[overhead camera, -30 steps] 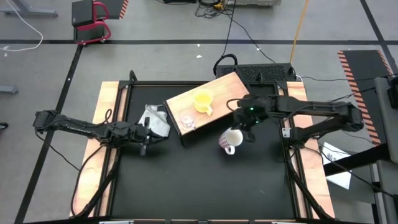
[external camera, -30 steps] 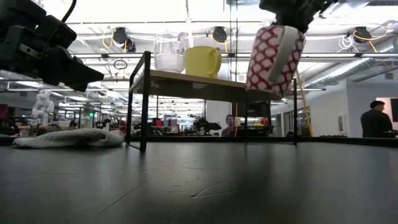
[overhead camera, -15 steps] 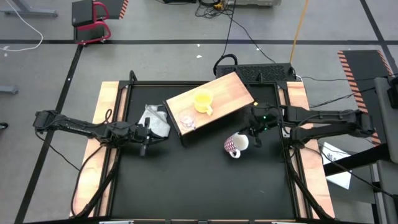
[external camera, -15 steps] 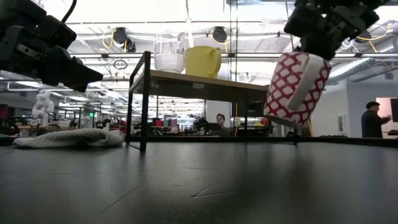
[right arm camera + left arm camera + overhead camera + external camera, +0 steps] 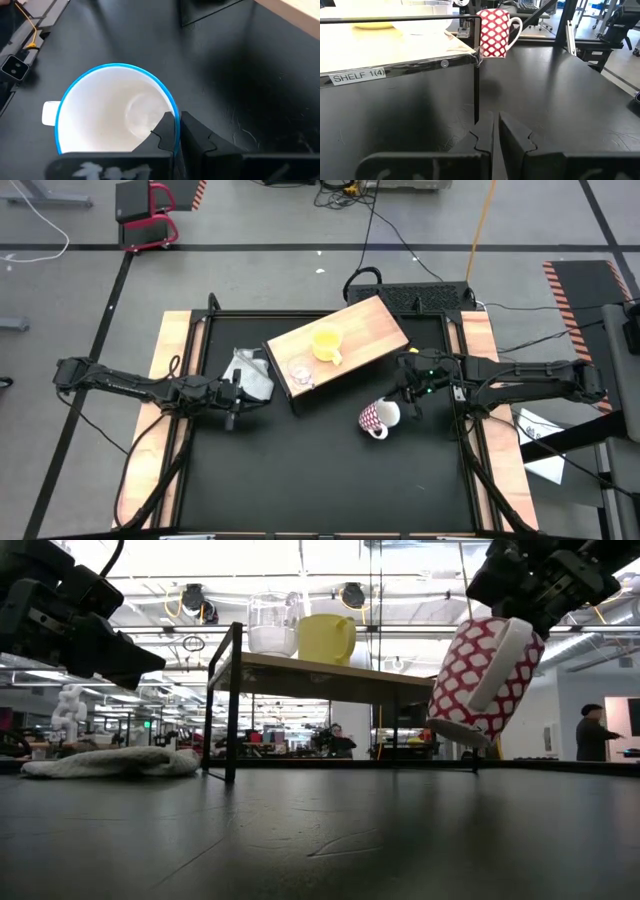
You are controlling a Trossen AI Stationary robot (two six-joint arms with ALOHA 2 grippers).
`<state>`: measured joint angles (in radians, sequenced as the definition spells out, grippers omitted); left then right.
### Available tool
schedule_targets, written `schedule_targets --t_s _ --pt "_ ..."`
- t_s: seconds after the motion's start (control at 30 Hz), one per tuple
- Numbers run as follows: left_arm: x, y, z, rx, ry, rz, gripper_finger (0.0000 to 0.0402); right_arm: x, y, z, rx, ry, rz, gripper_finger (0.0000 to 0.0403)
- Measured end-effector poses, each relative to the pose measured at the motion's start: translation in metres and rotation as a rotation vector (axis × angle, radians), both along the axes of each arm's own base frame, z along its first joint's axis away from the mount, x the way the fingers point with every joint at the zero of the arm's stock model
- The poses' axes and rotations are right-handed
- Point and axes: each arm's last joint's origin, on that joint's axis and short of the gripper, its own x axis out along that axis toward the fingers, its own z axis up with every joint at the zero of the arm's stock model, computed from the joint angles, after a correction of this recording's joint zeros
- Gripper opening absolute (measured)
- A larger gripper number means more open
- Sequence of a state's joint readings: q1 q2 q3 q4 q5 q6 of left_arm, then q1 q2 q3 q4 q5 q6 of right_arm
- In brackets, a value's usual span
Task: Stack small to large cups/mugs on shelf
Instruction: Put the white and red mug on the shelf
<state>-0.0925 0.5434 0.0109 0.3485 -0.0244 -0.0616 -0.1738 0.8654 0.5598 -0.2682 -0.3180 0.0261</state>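
A white mug with a red pattern (image 5: 378, 418) hangs tilted above the black tabletop, right of the shelf (image 5: 372, 330), in my right gripper (image 5: 404, 406). It also shows in the low view (image 5: 485, 675) and the left wrist view (image 5: 495, 34). The wood-topped shelf carries a yellow mug (image 5: 327, 343) and a small clear glass cup (image 5: 300, 370), both standing on their bases. My left gripper (image 5: 493, 134) is shut and empty, low at the table's left by the shelf's near left leg. My right gripper holds the mug by its blue-edged rim (image 5: 175, 120), one finger inside the mug (image 5: 162, 131) and one outside (image 5: 194, 131). The fingers come from above, slanting down. The mug is lifted clear of the table and tilted, its handle (image 5: 500, 662) facing the near side.
A white-grey cloth (image 5: 250, 376) lies on the table left of the shelf. The shelf stands slantwise at the far middle on thin dark legs (image 5: 232, 705). The black tabletop (image 5: 320, 470) stretches in front. People show in the room beyond the table (image 5: 595, 735).
My right gripper has carried the red-patterned mug away from the shelf, toward the table's right and near edges and downward. The mug has tipped further over and stays clear of the table. Most of the motion came early; lately it has barely shifted.
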Motion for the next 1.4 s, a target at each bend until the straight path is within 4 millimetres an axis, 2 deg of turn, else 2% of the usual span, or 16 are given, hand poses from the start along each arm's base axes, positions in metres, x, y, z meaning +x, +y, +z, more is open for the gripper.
schedule_targets --t_s 0.2,0.37,0.67,0.9,1.1,1.4 --pt "0.0 0.0 0.0 0.0 0.0 0.0 0.0031 -0.001 0.0 -0.002 0.0 0.014 0.002 0.0003" --pt "0.0 0.0 0.0 0.005 0.002 -0.001 0.0031 -0.005 0.001 -0.017 0.012 0.014 -0.008 0.0003" --pt "0.0 0.0 -0.001 0.03 0.007 -0.006 0.0031 -0.013 0.001 -0.032 0.004 -0.13 -0.024 0.0003" --pt "0.0 0.0 -0.001 0.031 0.007 -0.006 0.0031 -0.013 -0.002 -0.028 -0.003 -0.187 -0.049 0.0004" --pt "0.0 0.0 -0.001 0.033 0.006 -0.006 0.0031 -0.006 -0.009 0.002 -0.049 -0.289 -0.066 0.0004" --pt "0.0 0.0 -0.001 0.033 0.006 -0.005 0.0031 -0.006 -0.022 0.07 -0.126 -0.197 -0.087 0.0002"
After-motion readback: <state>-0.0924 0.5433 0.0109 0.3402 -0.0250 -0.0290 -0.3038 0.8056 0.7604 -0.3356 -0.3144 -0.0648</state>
